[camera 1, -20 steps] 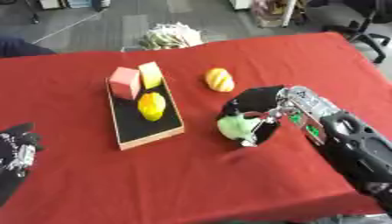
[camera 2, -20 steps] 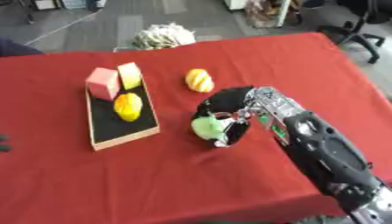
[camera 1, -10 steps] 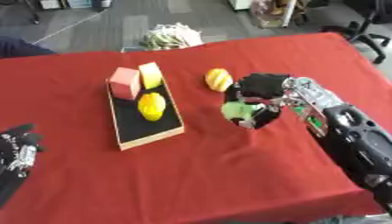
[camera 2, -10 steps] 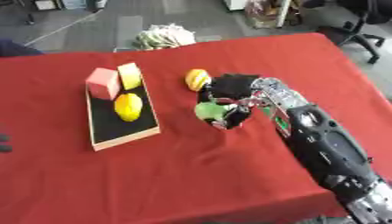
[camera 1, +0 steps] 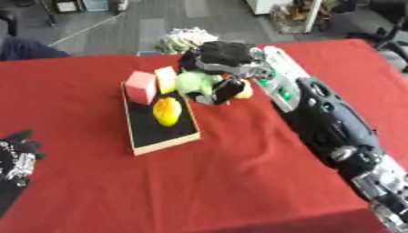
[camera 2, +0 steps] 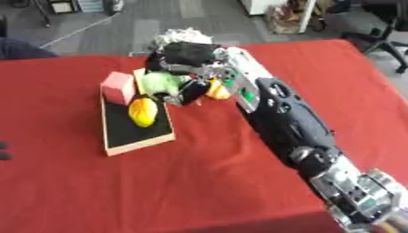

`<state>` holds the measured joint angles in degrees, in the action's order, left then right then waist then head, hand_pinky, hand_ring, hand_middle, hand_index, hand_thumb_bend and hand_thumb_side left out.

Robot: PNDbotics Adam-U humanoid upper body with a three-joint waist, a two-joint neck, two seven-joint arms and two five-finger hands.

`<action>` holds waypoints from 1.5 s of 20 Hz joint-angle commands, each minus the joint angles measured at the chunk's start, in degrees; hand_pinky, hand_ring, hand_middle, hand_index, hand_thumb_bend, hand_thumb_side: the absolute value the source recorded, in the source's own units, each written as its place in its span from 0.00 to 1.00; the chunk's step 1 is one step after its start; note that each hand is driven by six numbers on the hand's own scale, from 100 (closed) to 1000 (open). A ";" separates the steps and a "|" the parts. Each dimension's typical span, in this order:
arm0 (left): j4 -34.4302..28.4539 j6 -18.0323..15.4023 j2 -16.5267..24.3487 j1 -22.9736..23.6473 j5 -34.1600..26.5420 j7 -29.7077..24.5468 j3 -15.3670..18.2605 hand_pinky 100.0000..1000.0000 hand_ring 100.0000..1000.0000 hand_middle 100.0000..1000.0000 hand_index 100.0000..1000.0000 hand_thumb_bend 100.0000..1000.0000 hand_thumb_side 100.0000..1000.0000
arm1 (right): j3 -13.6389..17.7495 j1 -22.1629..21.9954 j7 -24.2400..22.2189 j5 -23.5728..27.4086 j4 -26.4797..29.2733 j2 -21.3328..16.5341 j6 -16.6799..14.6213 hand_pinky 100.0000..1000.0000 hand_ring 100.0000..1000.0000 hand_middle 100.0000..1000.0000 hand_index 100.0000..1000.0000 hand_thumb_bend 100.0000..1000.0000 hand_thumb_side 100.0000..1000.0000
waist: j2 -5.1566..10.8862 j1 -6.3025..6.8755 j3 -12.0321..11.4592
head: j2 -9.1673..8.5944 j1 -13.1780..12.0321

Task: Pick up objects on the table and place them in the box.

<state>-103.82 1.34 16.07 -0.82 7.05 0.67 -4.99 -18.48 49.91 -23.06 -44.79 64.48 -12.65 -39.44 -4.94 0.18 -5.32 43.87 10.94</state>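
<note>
The right hand (camera 1: 219, 59) is reaching in from the right side, and its fingers are curling around a green object (camera 1: 194, 83), which it is holding above the right edge of the box (camera 1: 159, 136). The green object is hanging close to the far right corner of the box, just beside the yellow block (camera 1: 165, 80) that is standing there. I cannot tell if it is touching the box rim.

Inside the box, a pink block (camera 1: 141, 87) is sitting at the far left corner and a yellow-orange fruit (camera 1: 166, 111) is lying in the middle. The near half of the box floor is showing black and bare.

An orange-yellow object (camera 1: 245, 91) is lying on the red table (camera 1: 239, 182) just right of the hand, partly hidden behind it.

A pale crumpled thing (camera 1: 180, 38) is lying on the floor beyond the table, behind the hand.

The left hand (camera 1: 16, 152) is resting at the lower left edge of the view, well apart from the box; its fingers are pointing right, slightly spread, holding nothing.
</note>
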 commanded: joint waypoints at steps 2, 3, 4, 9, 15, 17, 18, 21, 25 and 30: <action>-0.80 -0.13 0.27 -0.66 -0.18 -0.20 0.12 0.77 0.56 0.57 0.80 0.00 0.58 | 1.15 2.07 1.04 -3.75 -4.86 5.57 -1.57 0.20 0.38 0.42 0.66 0.00 0.09 | 1.51 1.25 -0.94 | 0.24 0.91; -0.80 -0.10 0.22 -0.67 -0.21 -0.23 0.08 0.77 0.56 0.57 0.80 0.00 0.58 | 1.30 2.13 1.49 -4.89 -5.81 6.74 -1.96 0.20 0.38 0.42 0.66 0.00 0.09 | 1.48 1.31 -1.17 | 0.24 1.05; -0.79 -0.09 0.19 -0.68 -0.22 -0.27 0.05 0.77 0.56 0.57 0.80 0.00 0.58 | 1.44 2.14 1.99 -6.01 -6.60 7.62 -2.34 0.20 0.38 0.42 0.66 0.00 0.09 | 1.47 1.36 -1.31 | 0.24 1.12; -0.80 -0.11 -0.02 -0.95 -0.37 -0.61 -0.36 0.77 0.56 0.57 0.80 0.00 0.58 | 1.74 1.76 4.12 -9.82 -9.08 10.41 -3.56 0.30 0.42 0.45 0.70 0.00 0.11 | 1.41 1.61 -2.01 | 0.24 1.86; -0.74 -0.08 -0.13 -0.92 -0.44 -0.77 -0.51 0.77 0.56 0.57 0.80 0.00 0.58 | 2.17 1.27 5.90 -15.92 -10.30 13.43 -3.49 0.49 0.54 0.57 0.78 0.00 0.16 | 1.42 1.71 -2.44 | 0.24 2.21; -0.72 -0.08 -0.16 -0.92 -0.39 -0.80 -0.54 0.77 0.56 0.57 0.80 0.00 0.58 | 2.09 1.15 6.81 -17.99 -10.20 13.54 -3.64 0.56 0.60 0.63 0.81 0.00 0.21 | 1.40 1.71 -2.66 | 0.24 2.30; -0.70 -0.06 -0.15 -0.91 -0.33 -0.79 -0.54 0.77 0.56 0.57 0.80 0.00 0.58 | 2.06 1.12 7.31 -19.02 -9.95 13.49 -3.65 0.59 0.63 0.65 0.82 0.00 0.23 | 1.39 1.69 -2.80 | 0.24 2.35; -0.72 -0.05 -0.18 -1.00 -0.11 -0.82 -0.62 0.77 0.56 0.57 0.80 0.00 0.58 | 2.24 1.01 8.40 -22.12 -9.96 13.26 -2.92 0.65 0.69 0.70 0.85 0.07 0.30 | 1.35 1.67 -3.17 | 0.24 2.50; -0.69 0.02 -0.17 -0.93 0.07 -0.80 -0.63 0.77 0.56 0.57 0.80 0.00 0.58 | 2.33 1.10 8.69 -26.26 -10.25 12.68 -1.62 0.72 0.75 0.74 0.87 0.14 0.37 | 1.33 1.66 -3.37 | 0.24 2.64; -0.67 0.02 -0.21 -0.96 0.20 -0.84 -0.72 0.77 0.56 0.57 0.80 0.00 0.58 | 2.33 1.40 8.55 -31.22 -9.70 11.96 0.09 0.82 0.83 0.81 0.91 0.26 0.51 | 1.41 1.60 -3.29 | 0.24 2.79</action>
<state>-103.82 1.41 15.59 -1.10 6.96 -0.06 -5.78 -16.59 49.91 -14.68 -74.64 53.64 0.08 -39.88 -4.94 0.92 -8.58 43.87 13.59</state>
